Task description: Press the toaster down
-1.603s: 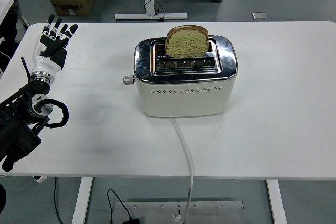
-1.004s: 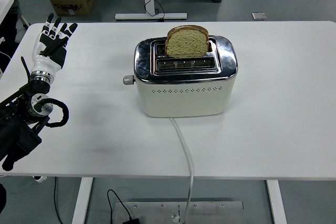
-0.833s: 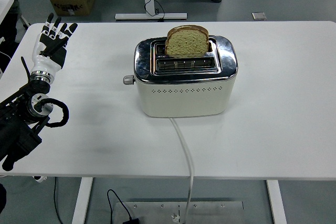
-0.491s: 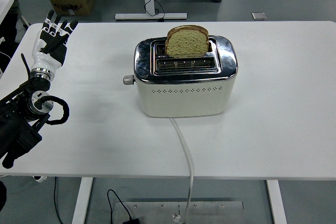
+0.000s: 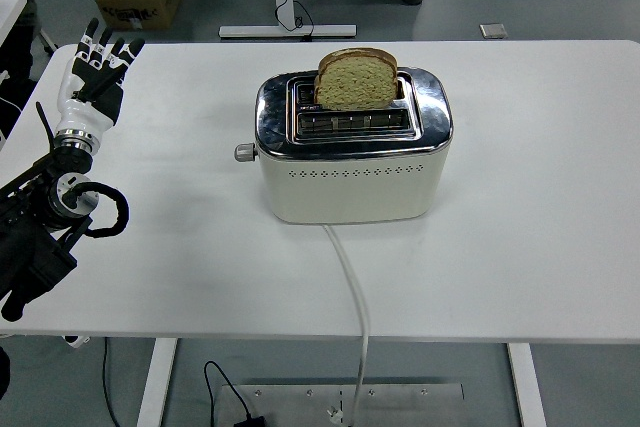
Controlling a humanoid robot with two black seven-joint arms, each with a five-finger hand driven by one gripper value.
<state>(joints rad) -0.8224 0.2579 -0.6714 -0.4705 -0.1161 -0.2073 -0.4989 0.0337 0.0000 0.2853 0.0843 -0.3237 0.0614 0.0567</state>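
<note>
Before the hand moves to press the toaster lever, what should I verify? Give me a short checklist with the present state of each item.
1. Lever at the toaster's left end is visible and unblocked: ok.
2. Lever not yet pressed, bread standing high in the rear slot: ok.
3. Left hand open and holding nothing: ok.
4. Left hand near the lever: not ok, it is far off at the table's left edge.
5. Cord off the hand's path, running to the near edge: ok.
6. Toaster plugged in: cannot tell.
</note>
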